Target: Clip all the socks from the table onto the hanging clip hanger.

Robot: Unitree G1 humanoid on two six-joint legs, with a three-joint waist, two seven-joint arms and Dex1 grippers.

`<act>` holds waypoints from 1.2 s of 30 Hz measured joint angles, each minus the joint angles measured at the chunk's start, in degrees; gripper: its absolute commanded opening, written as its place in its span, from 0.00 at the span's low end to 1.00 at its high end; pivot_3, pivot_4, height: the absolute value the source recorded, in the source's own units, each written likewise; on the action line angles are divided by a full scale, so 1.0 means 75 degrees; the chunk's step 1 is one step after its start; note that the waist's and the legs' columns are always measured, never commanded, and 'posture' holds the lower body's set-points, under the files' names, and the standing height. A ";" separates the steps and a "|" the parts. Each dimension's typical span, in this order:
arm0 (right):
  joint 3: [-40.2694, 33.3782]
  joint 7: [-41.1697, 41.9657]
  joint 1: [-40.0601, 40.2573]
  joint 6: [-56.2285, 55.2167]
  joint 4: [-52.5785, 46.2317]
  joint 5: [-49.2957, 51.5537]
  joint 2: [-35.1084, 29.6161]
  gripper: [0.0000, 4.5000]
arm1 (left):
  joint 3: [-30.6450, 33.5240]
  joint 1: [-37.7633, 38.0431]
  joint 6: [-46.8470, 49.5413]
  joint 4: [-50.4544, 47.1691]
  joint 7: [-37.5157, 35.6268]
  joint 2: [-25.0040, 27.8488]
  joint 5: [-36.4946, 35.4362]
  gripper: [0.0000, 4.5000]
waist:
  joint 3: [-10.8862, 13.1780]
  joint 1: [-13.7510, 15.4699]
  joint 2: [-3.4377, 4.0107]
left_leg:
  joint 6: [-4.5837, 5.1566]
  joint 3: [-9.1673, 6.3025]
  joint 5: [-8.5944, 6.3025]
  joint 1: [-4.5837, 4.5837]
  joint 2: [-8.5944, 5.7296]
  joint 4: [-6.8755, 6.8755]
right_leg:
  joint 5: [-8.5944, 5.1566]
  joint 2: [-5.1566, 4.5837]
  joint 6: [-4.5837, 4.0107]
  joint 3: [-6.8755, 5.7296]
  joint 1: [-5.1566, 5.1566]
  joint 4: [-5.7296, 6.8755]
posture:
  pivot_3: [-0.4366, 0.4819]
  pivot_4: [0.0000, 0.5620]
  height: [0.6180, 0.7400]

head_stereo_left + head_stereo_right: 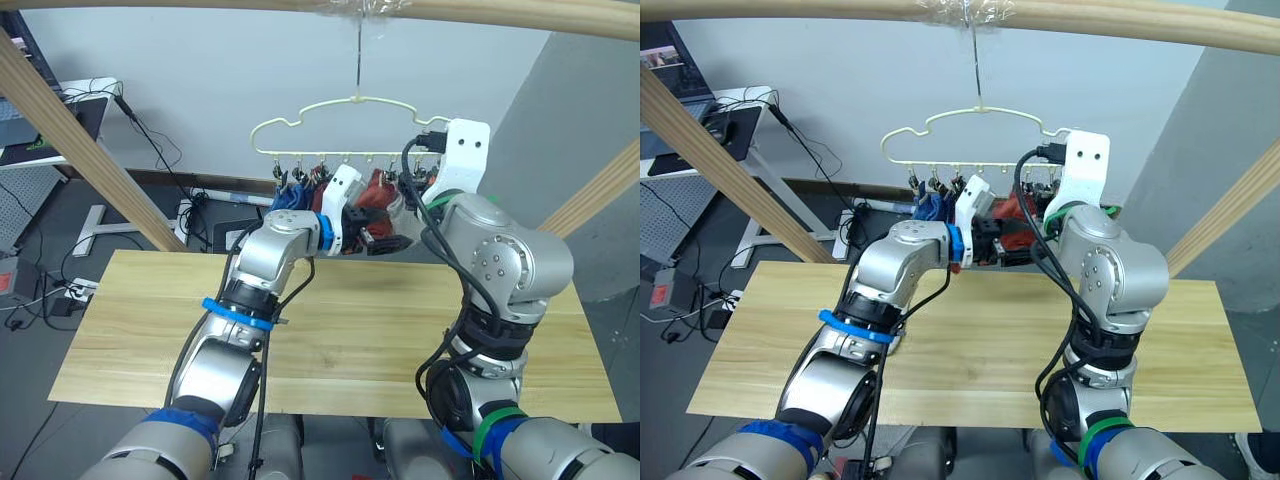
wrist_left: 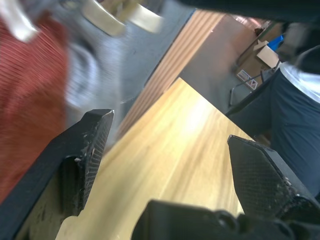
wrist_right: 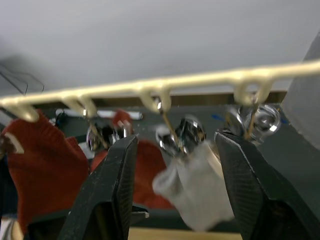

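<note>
Head views: both arms raised to the hanger [image 1: 345, 125], hung by its hook from the pole [image 1: 1060, 15] overhead so the clip row sits at arm height. Blue sock [image 1: 288, 193] and red sock [image 1: 378, 190] already dangling from the clips at left and middle. Left claw [image 1: 368, 228] reached up beneath the row, just below the red fabric, probably placed there to steady or guide a sock. Right wrist lifted higher, beside the right-hand clips. Counter [image 1: 150, 330] bare of socks except a grey one mostly hidden behind the left arm, which suggests the job is near its end.

Left wrist view: left claw [image 2: 170, 165] spread wide, nothing between the fingers [image 2: 87, 150]. Red sock [image 2: 30, 95] hanging close beside one finger, blurred, touching or not cannot be told. Counter [image 2: 185, 145] well below, seen at a slant. A person's dark clothing at the far edge.

Right wrist view: right claw [image 3: 177, 185] spread, pinching nothing, fingers [image 3: 112, 185] straddling a grey sock [image 3: 197, 187] that hangs from a metal clip [image 3: 182, 135] on the hanger bar [image 3: 165, 82]. Sock held by the clip alone, so likely just pinned and let go. Red sock [image 3: 42, 170] on the neighbouring clips; another clip [image 3: 260, 120] further along, seemingly empty, though blurred.
</note>
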 measured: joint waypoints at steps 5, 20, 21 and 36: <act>0.0142 0.0321 0.0179 0.0647 -0.0581 0.0092 -0.0077 0.56 | 0.0000 0.0519 0.0552 -0.1251 0.0021 0.0396 -0.0335 0.93 | 0.0000 -0.0017 0.0000 | 0.0000 -0.0002 0.0000 0.0002 0.0000 0.0003 | 0.0000 0.0000 0.0000 0.0000 0.0000 0.0005 | 0.39 0.48 1.00; 0.0409 0.0531 0.1232 0.0953 -0.1777 -0.0164 -0.0765 0.56 | 0.1901 0.2264 0.1952 -0.4060 0.0402 0.2078 -0.2306 0.93 | 0.0000 -0.0214 0.0000 | -0.0001 -0.0004 0.0001 0.0009 0.0003 0.0010 | 0.0000 0.0001 0.0001 0.0001 0.0007 0.0008 | 0.40 0.45 1.00; 0.0410 0.0511 0.1233 0.0887 -0.1785 -0.0184 -0.0747 0.56 | 0.2001 0.2374 0.2014 -0.4149 0.0407 0.2213 -0.2443 0.93 | 0.0000 -0.0209 0.0000 | -0.0001 -0.0005 0.0001 0.0010 0.0002 0.0010 | 0.0000 0.0001 0.0001 0.0000 0.0007 0.0009 | 0.40 0.45 1.00; 0.0408 0.0420 0.1302 0.0215 -0.1570 -0.0437 -0.0253 0.56 | 0.2756 0.2468 0.2409 -0.4573 0.0543 0.3429 -0.3763 0.93 | 0.0000 -0.0171 0.0000 | -0.0002 -0.0006 0.0001 0.0009 0.0002 0.0010 | 0.0000 -0.0001 0.0001 -0.0003 0.0015 -0.0004 | 0.42 0.45 1.00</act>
